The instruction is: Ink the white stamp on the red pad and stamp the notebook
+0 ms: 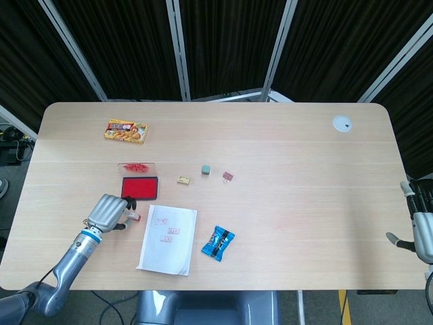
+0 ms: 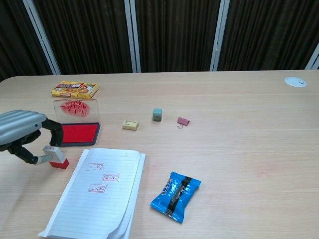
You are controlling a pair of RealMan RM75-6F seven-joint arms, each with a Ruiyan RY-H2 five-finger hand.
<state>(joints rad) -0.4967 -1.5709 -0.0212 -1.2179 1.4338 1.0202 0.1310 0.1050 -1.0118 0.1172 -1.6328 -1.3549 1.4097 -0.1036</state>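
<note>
A: White stamp (image 2: 56, 156), lower left beside the red pad (image 2: 76, 133): was it gripped?

B: Fingers of the left hand (image 2: 22, 133) were closed around it; contact could not be confirmed. Notebook (image 2: 99, 191) already bore three imprints; inking judged pending.

Light wood table (image 1: 284, 223), black curtains (image 2: 174, 35), grey metal posts (image 2: 130, 35)

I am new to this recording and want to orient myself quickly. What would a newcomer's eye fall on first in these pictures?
Probably the silver left hand at the table's near left, its fingers closing around the small white stamp, which stands beside the notebook. Just behind it lies the bright red pad with its lid up. The shiny blue packet right of the notebook also stands out.
</note>
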